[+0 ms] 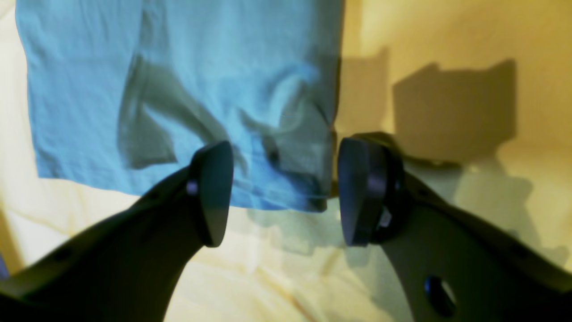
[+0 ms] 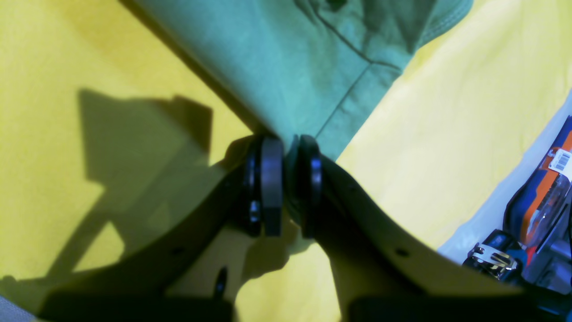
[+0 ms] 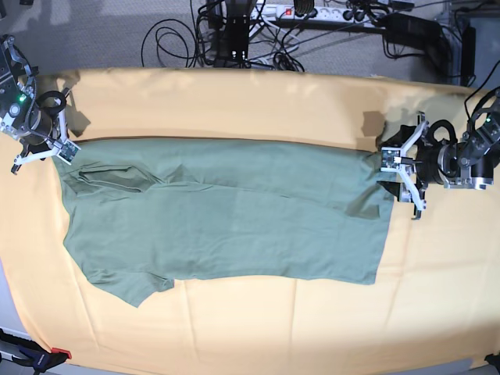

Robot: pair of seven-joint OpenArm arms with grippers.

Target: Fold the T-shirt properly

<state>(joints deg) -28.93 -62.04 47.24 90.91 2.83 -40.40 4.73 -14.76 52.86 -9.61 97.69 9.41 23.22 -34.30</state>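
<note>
Right hand [image 2: 290, 188]: pads nearly together, clamped on a corner of the T-shirt [image 2: 286, 71] at the shoulder/sleeve end; a seam runs up from the pinch point. In the base view this hand [image 3: 64, 150] sits at the shirt's upper left corner.

Left hand [image 1: 286, 192]: pads apart, straddling the hem corner of the T-shirt [image 1: 178, 89], nothing gripped; the corner fabric is wrinkled and lies between and just beyond the pads. In the base view this hand [image 3: 400, 173] is at the shirt's upper right corner, near the hem.

T-shirt [image 3: 226, 219]: sage green, lying flat on the yellow-orange cloth [image 3: 234, 101] that covers the desk. Long axis runs left-right across the base view; hem points right, sleeve end points left. Top edge straight, looks doubled over lengthwise. One sleeve [image 3: 137, 285] sticks out at lower left, another is creased near upper left.

Cables and a power strip [image 3: 297, 12] lie on the floor beyond the far edge. Orange-and-black tools [image 2: 545, 201] show at the right wrist view's edge.
</note>
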